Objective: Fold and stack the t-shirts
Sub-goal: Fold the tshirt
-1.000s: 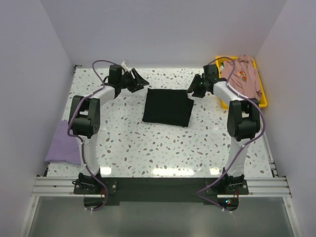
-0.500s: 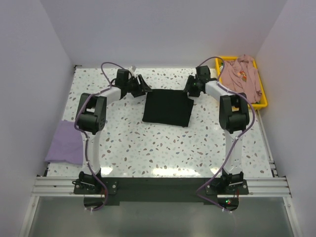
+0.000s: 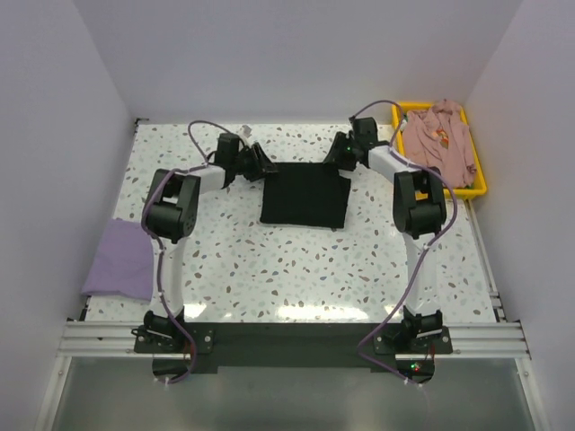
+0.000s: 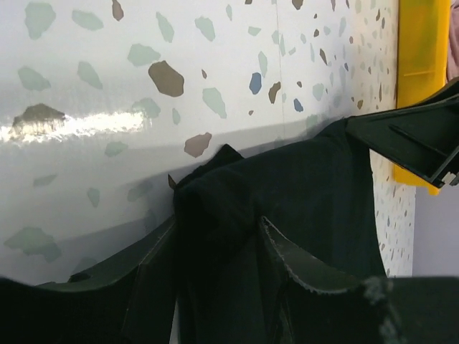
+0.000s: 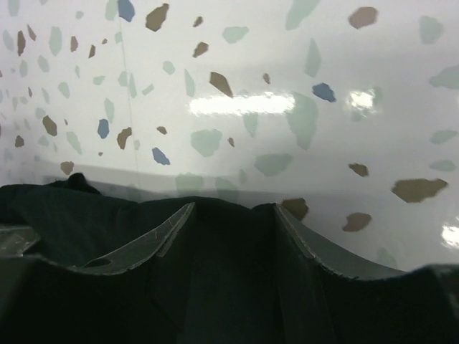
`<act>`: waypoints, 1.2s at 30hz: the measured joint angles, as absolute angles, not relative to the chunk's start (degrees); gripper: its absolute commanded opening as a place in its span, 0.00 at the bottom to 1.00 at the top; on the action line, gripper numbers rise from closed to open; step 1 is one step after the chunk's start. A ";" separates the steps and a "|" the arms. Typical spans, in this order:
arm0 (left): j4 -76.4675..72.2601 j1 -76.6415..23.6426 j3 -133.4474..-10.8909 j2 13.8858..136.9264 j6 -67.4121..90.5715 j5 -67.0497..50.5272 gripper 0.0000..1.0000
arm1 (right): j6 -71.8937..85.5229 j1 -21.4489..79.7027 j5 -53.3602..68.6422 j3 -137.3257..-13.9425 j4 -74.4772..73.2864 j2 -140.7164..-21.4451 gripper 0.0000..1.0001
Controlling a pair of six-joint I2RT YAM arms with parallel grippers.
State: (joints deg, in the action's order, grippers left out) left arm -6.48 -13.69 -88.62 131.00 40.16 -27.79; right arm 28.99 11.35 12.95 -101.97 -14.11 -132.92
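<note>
Left gripper (image 4: 215, 287) has its fingers spread around the far left corner of the black shirt (image 3: 305, 197); right gripper (image 5: 233, 247) is parted over the far right corner, cloth between the fingers. The shirt lies folded mid-table, the lavender shirt (image 3: 119, 260) at the left edge, the pink shirt (image 3: 440, 135) in the yellow bin (image 3: 479, 175). Risk I'd guess: one side pinches only the top layer and the fold skews. A second ago both grippers were wider apart, off the corners.

Top cam looks down from behind; wrist cams close, sharing black tee (image 3: 305, 198).
</note>
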 measured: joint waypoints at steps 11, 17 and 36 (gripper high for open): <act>-15.64 -14.28 -63.20 115.46 49.21 -20.47 0.39 | 30.04 17.50 16.21 -101.84 -9.98 -134.15 0.47; -15.22 -14.33 -57.08 107.00 50.28 -17.32 0.40 | 32.60 18.33 16.88 -85.82 -5.56 -124.62 0.47; -9.26 -14.35 -62.48 109.56 46.35 -14.48 0.42 | 32.23 18.50 13.17 -82.96 -8.23 -121.40 0.54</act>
